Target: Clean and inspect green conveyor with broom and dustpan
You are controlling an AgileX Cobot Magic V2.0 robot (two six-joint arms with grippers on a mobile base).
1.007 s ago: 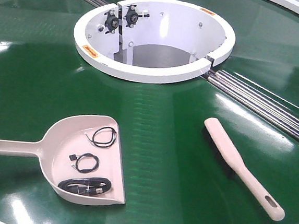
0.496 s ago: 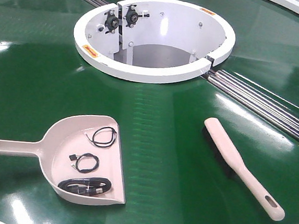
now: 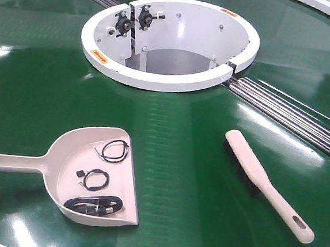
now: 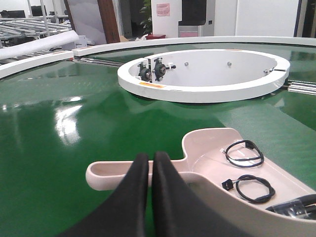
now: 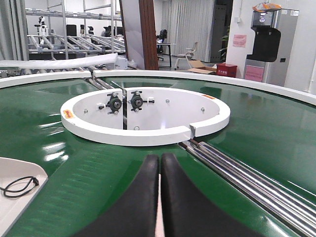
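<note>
The left tool point(image 4: 150, 163) had its two black fingers pressed together with nothing between them, hovering well above the belt. The right tool point(image 5: 159, 163) was likewise pressed shut and empty, poised high over the belt and pointing toward the white ring-shaped opening point(image 5: 145, 116).

The dustpan point(image 3: 77, 171) lay flat on the green conveyor point(image 3: 34, 100), on the left side of the front view, its long flat handle running off toward the left edge and its wide mouth facing right. Inside the scoop sat three small black cable coils point(image 3: 97, 179): one thin loop near the far corner, a second loop with a small plug in the middle, and a thicker bundled cable along the near wall. In the left wrist view the dustpan point(image 4: 207, 163) showed two of these loops clearly, the third only partly at the frame edge.

The broom point(image 3: 266, 184) lay on the belt to the right, well apart from the dustpan, angled with its bristled head toward the ring and its tapered, slotted handle toward the near right rim. Black bristles showed along its left underside.

Steel roller rails point(image 3: 293, 114) ran out from the ring toward the right, beyond the broom. Two black bearing mounts point(image 3: 133, 19) sat on the ring's inner wall.
</note>
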